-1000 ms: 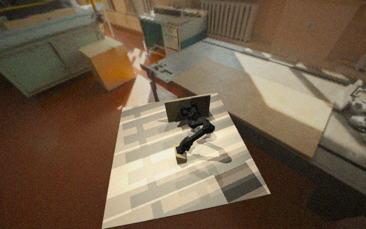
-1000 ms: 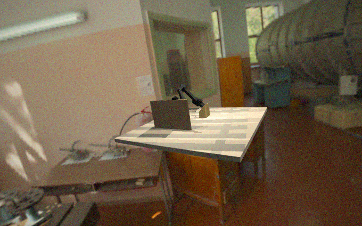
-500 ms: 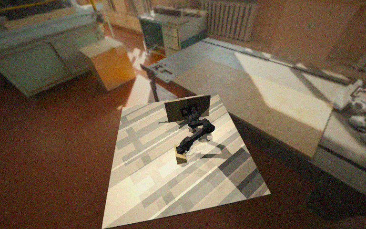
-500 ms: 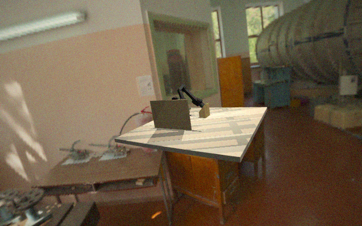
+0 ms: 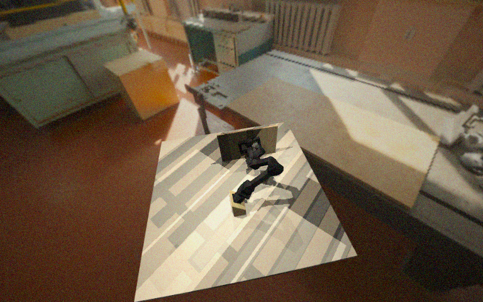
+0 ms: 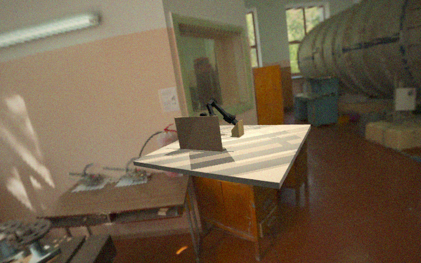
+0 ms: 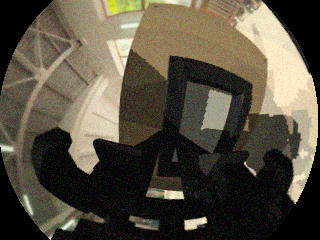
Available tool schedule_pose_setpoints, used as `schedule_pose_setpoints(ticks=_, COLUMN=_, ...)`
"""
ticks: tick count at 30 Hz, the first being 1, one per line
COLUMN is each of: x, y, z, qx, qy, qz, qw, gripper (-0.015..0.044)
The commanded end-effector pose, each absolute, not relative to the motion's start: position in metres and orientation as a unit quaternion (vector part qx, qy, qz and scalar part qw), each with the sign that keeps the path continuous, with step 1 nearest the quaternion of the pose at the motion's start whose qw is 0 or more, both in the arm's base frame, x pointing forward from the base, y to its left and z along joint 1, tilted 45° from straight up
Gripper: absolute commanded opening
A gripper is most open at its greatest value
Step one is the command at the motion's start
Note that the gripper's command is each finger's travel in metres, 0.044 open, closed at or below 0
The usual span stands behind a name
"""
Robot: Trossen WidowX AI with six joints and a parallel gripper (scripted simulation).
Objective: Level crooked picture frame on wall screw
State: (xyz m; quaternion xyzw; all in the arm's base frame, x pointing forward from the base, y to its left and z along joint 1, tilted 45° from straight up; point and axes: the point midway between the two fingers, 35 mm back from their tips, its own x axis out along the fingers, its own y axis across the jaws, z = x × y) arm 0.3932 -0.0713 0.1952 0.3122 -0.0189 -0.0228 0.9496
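The picture frame [image 7: 175, 95] has a thick black border around a grey picture with a bright patch. It hangs at the front of the brown upright panel [image 5: 227, 147] [image 6: 198, 133] [image 7: 200, 30]. In the wrist view its top edge slopes down to the right, but that view is distorted and I cannot tell its true tilt. My gripper [image 7: 168, 135] is shut on the frame's lower left part in that view, with the fingertips covering the lower border. In the top view the arm's dark wrist covers part of the frame. The screw and notched strip are hidden.
The arm's base sits by a yellowish wooden block [image 5: 239, 211] [image 6: 238, 130] on the patterned table top [image 5: 213, 263] [image 6: 263, 167]. The panel stands near one table edge. The arm's elbow [image 5: 275, 166] bends out to the right in the top view.
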Motion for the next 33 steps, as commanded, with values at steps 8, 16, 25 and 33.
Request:
schedule_pose_setpoints(ticks=8, x=0.3933, y=-0.0686, z=0.1973, qx=0.313, qy=-0.019, qz=-0.023, qw=0.949, gripper=0.0000)
schedule_pose_setpoints(ticks=16, x=0.3934, y=-0.0665, z=0.1988, qx=0.313, qy=-0.019, qz=-0.023, qw=0.949, gripper=0.0000)
schedule_pose_setpoints(ticks=25, x=0.3935, y=-0.0641, z=0.2006, qx=0.313, qy=-0.019, qz=-0.023, qw=0.949, gripper=0.0000)
schedule_pose_setpoints(ticks=33, x=0.3936, y=-0.0624, z=0.2018, qx=0.313, qy=-0.019, qz=-0.023, qw=0.949, gripper=0.0000)
